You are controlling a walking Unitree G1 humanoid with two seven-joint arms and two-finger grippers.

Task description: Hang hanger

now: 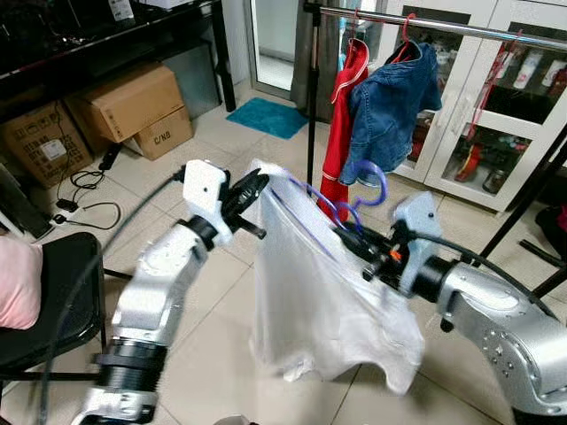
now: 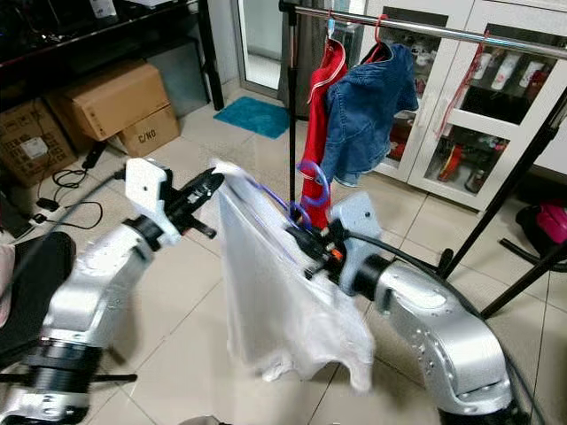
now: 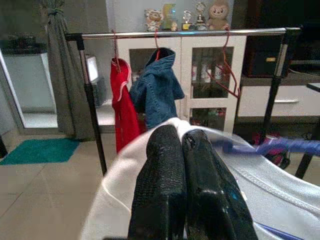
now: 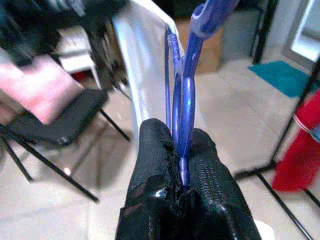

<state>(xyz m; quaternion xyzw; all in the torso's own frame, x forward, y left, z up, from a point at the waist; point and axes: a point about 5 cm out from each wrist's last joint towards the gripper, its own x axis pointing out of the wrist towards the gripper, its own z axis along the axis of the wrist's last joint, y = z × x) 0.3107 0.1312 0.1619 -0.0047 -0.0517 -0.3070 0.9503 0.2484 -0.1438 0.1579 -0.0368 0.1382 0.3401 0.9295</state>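
A white shirt (image 1: 314, 301) hangs on a blue plastic hanger (image 1: 365, 184) held out in front of me. My right gripper (image 1: 354, 239) is shut on the hanger's neck, just under the curved hook (image 4: 187, 90). My left gripper (image 1: 251, 190) is shut on the shirt's shoulder (image 3: 125, 165) at the hanger's left end. Beyond stands a clothes rail (image 1: 443, 25) with a red garment (image 1: 341, 124) and a denim jacket (image 1: 390, 106) hung on red hangers. The hook sits below the rail, in front of the denim jacket.
The rail's black upright (image 1: 312, 97) stands just behind the shirt. White glass-door cabinets (image 1: 496, 97) are behind the rail. Cardboard boxes (image 1: 133, 106) and cables lie at left, with a black chair (image 1: 53, 292) holding a pink cushion (image 1: 16, 283). A teal mat (image 1: 266, 117) lies on the tiled floor.
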